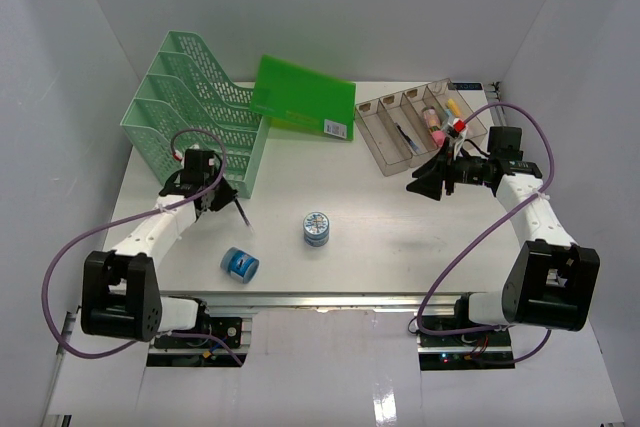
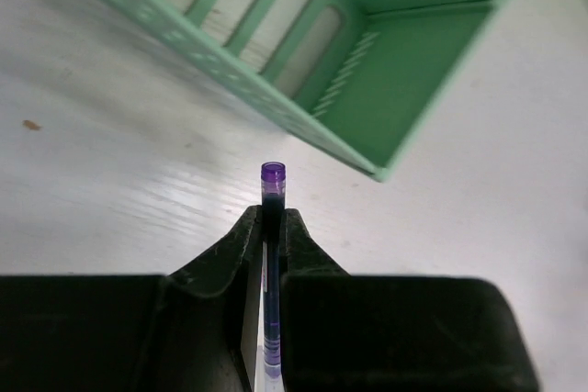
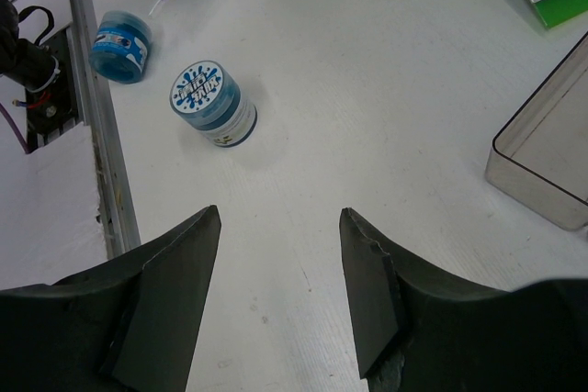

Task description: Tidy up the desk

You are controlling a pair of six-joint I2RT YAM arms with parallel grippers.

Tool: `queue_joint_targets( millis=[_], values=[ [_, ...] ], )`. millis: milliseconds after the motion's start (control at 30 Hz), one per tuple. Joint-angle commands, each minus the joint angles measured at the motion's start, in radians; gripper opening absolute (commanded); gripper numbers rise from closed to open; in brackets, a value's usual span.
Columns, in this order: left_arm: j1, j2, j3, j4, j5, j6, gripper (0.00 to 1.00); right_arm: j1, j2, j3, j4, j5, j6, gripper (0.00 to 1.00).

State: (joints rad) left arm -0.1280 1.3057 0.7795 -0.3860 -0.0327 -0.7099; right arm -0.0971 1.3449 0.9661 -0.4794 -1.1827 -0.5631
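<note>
desk (image 1: 380,247) bears two blue tubs (image 1: 239,265) (image 1: 317,228); left hand (image 1: 225,197) grips one pen (image 2: 273,176).

The desk (image 1: 400,247) lies open between mesh rack (image 1: 195,112) and clear tray (image 1: 383,135), save a green folder, a central jar (image 1: 317,228) and a near-edge jar (image 1: 239,265).

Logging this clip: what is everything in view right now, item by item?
desk: 1, white, under everything
file rack: 1, mint green, far left
folder: 1, bright green, far centre, beside the rack
tray: 1, clear, far right, small items in some compartments
tubs: 2, blue, one mid-desk, the other near-left
pen: 1, purple, clamped in the left gripper
left gripper: 1, black, shut on the pen, near the rack
right gripper: 1, black, open and empty, near the tray
</note>
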Motion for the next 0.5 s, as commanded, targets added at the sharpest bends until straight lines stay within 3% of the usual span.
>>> queue_joint_targets(
  millis=[0, 200, 300, 467],
  values=[
    [0.002, -0.081, 0.031, 0.015, 0.141, -0.058, 0.00, -0.003, -0.005, 0.006, -0.047, -0.047, -0.046, 0.61],
    [-0.015, -0.186, -0.060, 0.137, 0.312, -0.146, 0.00, 0.037, 0.025, 0.020, -0.094, -0.084, -0.046, 0.62],
    [-0.067, -0.206, -0.091, 0.226, 0.371, -0.209, 0.00, 0.138, 0.036, 0.004, -0.021, -0.052, 0.088, 0.67],
    [-0.250, -0.133, -0.018, 0.327, 0.304, -0.271, 0.00, 0.319, 0.094, -0.016, 0.111, -0.030, 0.298, 0.81]
  ],
)
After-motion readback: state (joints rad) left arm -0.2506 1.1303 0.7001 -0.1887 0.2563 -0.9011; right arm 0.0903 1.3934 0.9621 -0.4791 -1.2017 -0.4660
